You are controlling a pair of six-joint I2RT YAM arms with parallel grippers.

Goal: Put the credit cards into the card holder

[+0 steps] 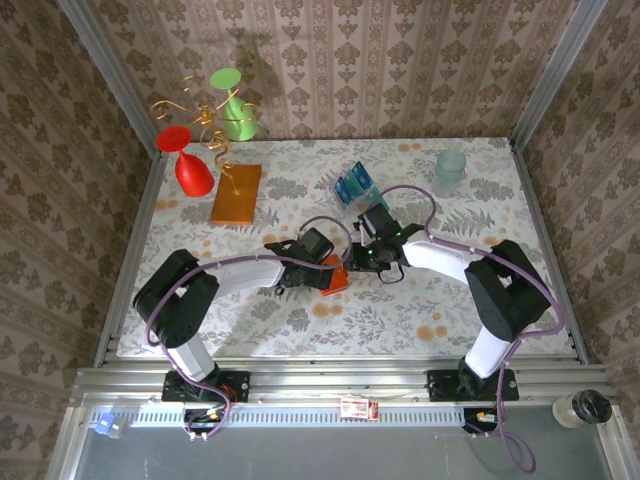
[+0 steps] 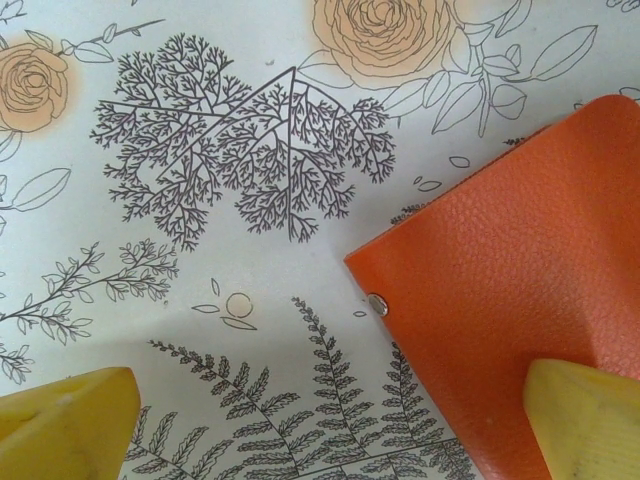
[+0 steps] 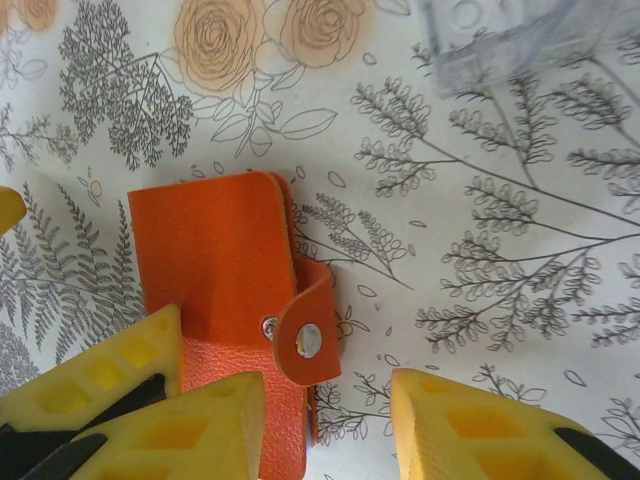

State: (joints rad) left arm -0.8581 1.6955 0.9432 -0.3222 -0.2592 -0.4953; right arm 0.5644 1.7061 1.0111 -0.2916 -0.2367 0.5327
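Floral tablecloth [image 1: 300, 320]. Far ahead-left of the left gripper [image 2: 320, 430]: an orange-brown slab [image 1: 237, 193], red goblet [image 1: 190, 165], green goblet [image 1: 235, 105], gold wire stand [image 1: 205, 122]. Just ahead of the right gripper [image 3: 330, 435]: a clear rack [image 3: 510, 45]; farther right, a pale tumbler [image 1: 450, 172].

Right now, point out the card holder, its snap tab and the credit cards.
card holder [image 3: 210, 255], right wrist view, middle of its orange cover.
snap tab [image 3: 308, 338], right wrist view, on the metal stud.
credit cards [image 1: 352, 185], top external view, middle of the blue-teal stack.
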